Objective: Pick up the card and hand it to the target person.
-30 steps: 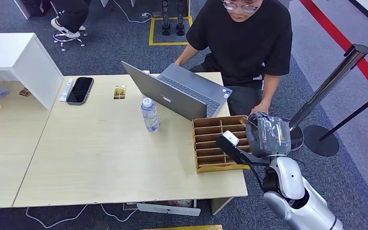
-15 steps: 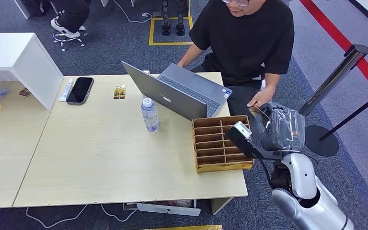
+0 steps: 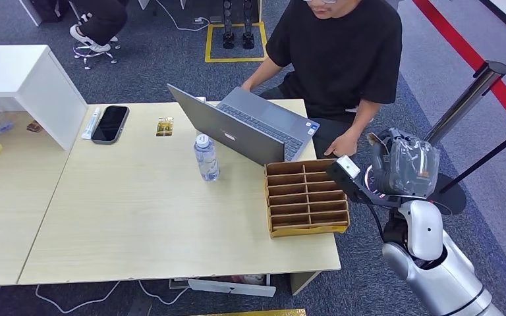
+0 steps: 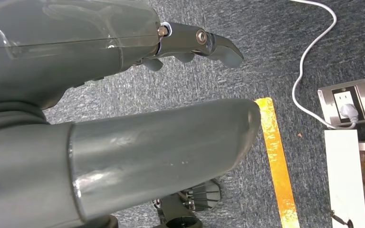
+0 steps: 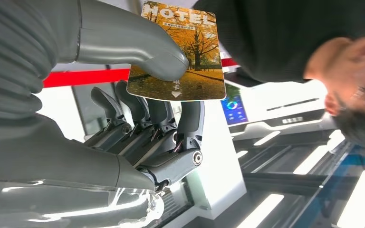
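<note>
Your left hand hangs over carpet, fingers loosely apart, holding nothing. Further right, past the slotted organizer on the table, your right hand pinches the hotel card under its thumb, raised beside the seated person's hand.

Right robot hand is raised at the frame's right, thumb and fingers pinching the card; left robot hand hangs, fingers apart.
</note>
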Controlling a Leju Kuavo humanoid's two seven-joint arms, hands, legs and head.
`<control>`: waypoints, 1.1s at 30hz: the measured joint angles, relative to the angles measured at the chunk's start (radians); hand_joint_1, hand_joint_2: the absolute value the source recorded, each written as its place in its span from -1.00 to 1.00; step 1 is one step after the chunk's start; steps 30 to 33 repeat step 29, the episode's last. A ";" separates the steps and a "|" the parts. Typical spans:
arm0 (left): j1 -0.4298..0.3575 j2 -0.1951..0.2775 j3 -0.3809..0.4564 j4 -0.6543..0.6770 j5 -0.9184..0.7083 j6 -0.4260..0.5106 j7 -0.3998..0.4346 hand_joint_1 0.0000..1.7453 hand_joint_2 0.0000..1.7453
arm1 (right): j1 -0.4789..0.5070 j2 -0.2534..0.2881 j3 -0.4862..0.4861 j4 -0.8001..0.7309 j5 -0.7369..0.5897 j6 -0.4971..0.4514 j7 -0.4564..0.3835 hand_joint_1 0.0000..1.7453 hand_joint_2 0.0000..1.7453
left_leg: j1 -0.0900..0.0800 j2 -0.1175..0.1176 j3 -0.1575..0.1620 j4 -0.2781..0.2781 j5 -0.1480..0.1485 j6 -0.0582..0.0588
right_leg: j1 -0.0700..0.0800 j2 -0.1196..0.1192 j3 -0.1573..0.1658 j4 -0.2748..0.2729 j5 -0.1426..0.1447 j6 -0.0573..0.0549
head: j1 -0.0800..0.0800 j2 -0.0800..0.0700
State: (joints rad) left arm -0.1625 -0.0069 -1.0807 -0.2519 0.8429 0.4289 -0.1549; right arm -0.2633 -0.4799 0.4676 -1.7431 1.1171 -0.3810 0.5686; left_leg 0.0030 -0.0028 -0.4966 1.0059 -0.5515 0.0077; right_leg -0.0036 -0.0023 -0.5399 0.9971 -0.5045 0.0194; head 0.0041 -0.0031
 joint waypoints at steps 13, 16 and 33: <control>-0.007 -0.002 0.000 0.000 -0.012 -0.004 0.008 -1.00 -1.00 | 0.000 -0.003 0.000 0.182 0.063 0.004 -0.006 0.71 1.00 | 0.000 0.000 0.000 0.000 0.000 0.000 | 0.000 0.000 0.000 0.000 0.000 0.000 | 0.000 0.000; -0.007 -0.002 0.000 0.000 -0.015 -0.007 0.008 -1.00 -1.00 | 0.000 -0.002 0.001 0.208 0.069 0.006 -0.007 0.70 1.00 | 0.000 0.000 0.000 0.000 0.000 0.000 | 0.000 0.000 0.000 0.000 0.000 0.000 | 0.000 0.000; -0.007 -0.002 0.000 0.000 -0.017 -0.009 0.009 -1.00 -1.00 | 0.001 0.010 0.017 0.279 0.084 0.014 -0.017 0.72 1.00 | 0.000 0.000 0.000 0.000 0.000 0.000 | 0.000 0.000 0.000 0.000 0.000 0.000 | 0.000 0.000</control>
